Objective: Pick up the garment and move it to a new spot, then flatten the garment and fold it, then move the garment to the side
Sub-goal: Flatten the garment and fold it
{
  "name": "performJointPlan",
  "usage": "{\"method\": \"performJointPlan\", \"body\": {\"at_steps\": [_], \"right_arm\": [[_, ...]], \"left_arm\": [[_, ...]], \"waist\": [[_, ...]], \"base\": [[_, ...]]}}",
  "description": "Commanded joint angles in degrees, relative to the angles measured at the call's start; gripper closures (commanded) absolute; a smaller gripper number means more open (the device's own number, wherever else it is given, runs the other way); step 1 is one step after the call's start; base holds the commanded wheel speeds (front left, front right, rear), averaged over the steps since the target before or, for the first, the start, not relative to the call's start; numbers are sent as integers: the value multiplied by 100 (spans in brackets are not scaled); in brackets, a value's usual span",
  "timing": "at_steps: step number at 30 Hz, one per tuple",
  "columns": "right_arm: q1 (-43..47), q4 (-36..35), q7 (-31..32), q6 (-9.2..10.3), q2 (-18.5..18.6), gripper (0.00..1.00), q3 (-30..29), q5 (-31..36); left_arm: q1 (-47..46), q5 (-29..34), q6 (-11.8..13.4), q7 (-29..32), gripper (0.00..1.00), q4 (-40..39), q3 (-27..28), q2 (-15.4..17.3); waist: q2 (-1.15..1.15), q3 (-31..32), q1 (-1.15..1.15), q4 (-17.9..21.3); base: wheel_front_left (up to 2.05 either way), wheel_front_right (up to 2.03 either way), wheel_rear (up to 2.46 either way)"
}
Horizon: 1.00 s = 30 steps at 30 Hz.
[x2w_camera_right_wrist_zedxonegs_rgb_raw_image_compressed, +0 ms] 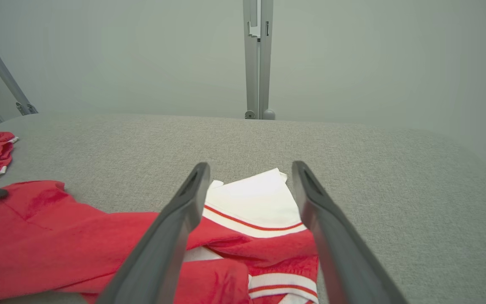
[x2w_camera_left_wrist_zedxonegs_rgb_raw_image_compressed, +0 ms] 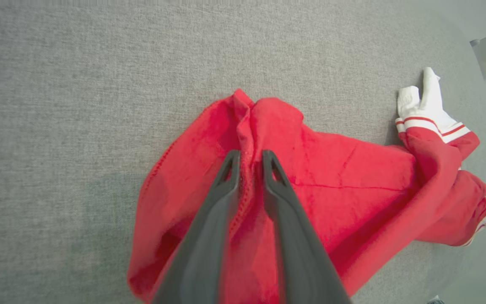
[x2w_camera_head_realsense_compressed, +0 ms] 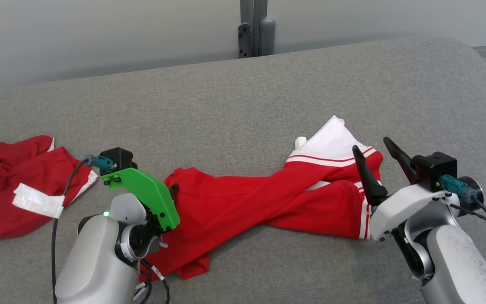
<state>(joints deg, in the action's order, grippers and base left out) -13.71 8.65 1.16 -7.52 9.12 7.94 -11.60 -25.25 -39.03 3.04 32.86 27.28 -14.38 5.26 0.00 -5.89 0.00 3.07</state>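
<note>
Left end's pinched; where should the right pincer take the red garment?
Probably the white striped band at the right end of the garment, from above: it lies between the fingers of the open right pincer, farthest from the left pincer.

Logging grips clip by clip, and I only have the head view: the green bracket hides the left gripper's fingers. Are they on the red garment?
Observer: Yes. The left wrist view shows the left gripper nearly closed, with a raised ridge of the red garment with white striped trim pinched between its two dark fingers.
Operator: Which part of the cloth?
Observer: A stitched hem line runs up that ridge, so it looks like an edge of the red fabric.
Operator: What is the right gripper lined up with?
Observer: In the right wrist view the right gripper is open, and the garment's white panel lies framed between its fingers. Whether they touch it I cannot tell.
</note>
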Motion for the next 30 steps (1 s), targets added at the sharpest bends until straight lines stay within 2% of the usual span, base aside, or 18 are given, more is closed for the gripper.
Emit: {"method": "performJointPlan", "body": {"at_steps": [1,6,14,17,20,24,30], "right_arm": [[5,-17,-37,6,-12,0,-9,-19],[-22,-11,-31,6,-18,0,7,-37],[-284,40,160,6,147,0,-37,-150],[-634,220,555,6,272,0,-54,-342],[-1032,600,1238,6,370,0,-150,-576],[-1567,1213,2112,6,476,0,-292,-796],[-2451,2181,2926,5,599,0,-540,-693]], "left_arm": [[-20,43,27,-19,100,-60,-8,55],[51,182,89,-215,100,-168,-26,123],[284,416,134,-1073,100,-423,1,151],[454,549,240,-1457,100,-571,28,118],[612,598,270,-1694,100,-693,-46,65],[690,650,224,-1717,100,-802,-226,18],[491,747,181,-1690,100,-990,-474,-46]], "waist": [[0,0,0,-8],[0,-14,0,-13],[0,-96,0,-70],[0,-193,0,-122],[0,-311,0,-206],[0,-487,0,-397],[0,-839,0,-708]], "base": [[0,0,0],[0,0,0],[0,0,0],[0,0,0],[0,0,0],[0,0,0],[0,0,0]]}}
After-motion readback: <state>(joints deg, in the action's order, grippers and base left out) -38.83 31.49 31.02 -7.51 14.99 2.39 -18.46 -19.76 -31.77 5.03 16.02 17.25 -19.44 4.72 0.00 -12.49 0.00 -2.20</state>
